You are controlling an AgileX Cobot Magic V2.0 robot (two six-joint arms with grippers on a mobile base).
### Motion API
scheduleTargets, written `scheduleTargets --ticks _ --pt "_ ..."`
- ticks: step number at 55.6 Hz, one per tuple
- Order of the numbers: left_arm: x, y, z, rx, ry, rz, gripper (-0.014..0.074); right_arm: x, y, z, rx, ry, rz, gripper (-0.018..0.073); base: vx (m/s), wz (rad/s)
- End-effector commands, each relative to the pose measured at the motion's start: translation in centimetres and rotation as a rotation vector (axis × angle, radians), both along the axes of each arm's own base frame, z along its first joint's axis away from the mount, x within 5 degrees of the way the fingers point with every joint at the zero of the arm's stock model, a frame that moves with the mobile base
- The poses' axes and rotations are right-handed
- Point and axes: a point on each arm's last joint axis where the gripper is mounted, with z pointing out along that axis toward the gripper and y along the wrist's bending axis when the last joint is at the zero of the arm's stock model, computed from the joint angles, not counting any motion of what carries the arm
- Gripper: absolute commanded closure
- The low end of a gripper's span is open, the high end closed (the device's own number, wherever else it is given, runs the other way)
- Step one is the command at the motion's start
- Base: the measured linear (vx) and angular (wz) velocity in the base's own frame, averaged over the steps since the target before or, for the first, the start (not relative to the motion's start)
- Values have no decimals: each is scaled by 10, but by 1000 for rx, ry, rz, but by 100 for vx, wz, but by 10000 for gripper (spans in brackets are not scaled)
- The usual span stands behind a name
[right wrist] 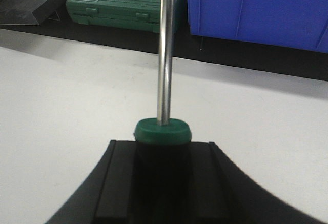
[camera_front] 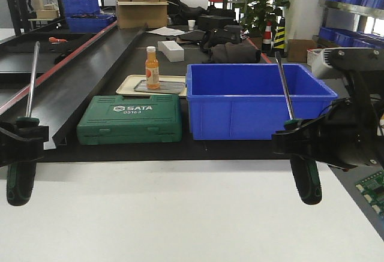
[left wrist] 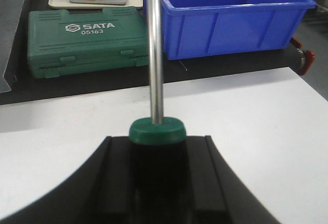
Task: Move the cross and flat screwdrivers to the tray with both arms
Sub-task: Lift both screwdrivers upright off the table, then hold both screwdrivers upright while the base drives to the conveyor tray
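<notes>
Both grippers hang above the white table, and each holds a screwdriver by its black and green handle with the steel shaft pointing up. At the left edge of the front view, my left gripper (camera_front: pixel 24 135) is shut on one screwdriver (camera_front: pixel 21 181). Its shaft (left wrist: pixel 155 55) rises from the green collar between the black fingers (left wrist: pixel 115 183). On the right, my right gripper (camera_front: pixel 300 139) is shut on the other screwdriver (camera_front: pixel 306 181), whose shaft (right wrist: pixel 165 55) stands upright. Which one is cross and which is flat cannot be told, because the tips are too small or cut off. The tray is beyond the white table.
Beyond the white table (camera_front: pixel 168 214) on a black surface sit a green SATA tool case (camera_front: pixel 130 118), a deep blue bin (camera_front: pixel 258 100), and a small beige tray (camera_front: pixel 129 83) carrying an orange bottle (camera_front: pixel 152 67). A circuit board (camera_front: pixel 373 187) lies at the right edge.
</notes>
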Motion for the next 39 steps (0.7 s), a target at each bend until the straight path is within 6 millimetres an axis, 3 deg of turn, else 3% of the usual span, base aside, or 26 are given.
scheduleTargets --ticks 1,39 --pt "-4 1 22 -54 -123 11 594 -6 -2 26 39 -149 4 567 0 0" --pt "-4 1 22 -54 -123 11 594 -6 -2 26 39 -149 4 567 -7 0"
